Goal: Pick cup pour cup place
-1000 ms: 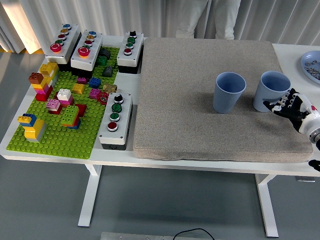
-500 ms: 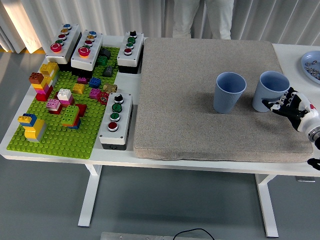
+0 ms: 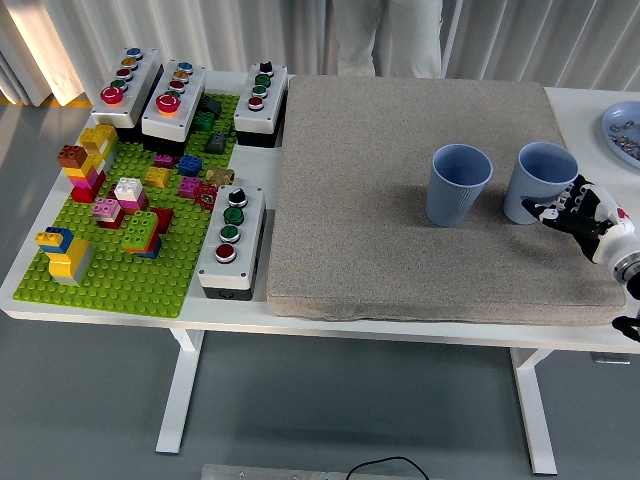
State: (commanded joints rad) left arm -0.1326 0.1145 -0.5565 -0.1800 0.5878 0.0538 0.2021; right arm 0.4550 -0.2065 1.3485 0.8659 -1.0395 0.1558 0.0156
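Right now your right hand (image 3: 578,212) sits at the near-right side of the right cup (image 3: 540,181), fingers curled round its wall & touching it, so it's grasping that cup. Cup is tilted a bit, resting on the grey mat (image 3: 400,250) near the mat's right edge. Left cup (image 3: 458,185) stands upright just beside it, to the left, not touching. Far right, a blue plate (image 3: 622,128) shows at the frame edge. Lego board (image 3: 130,270) w/ button boxes lies well left.
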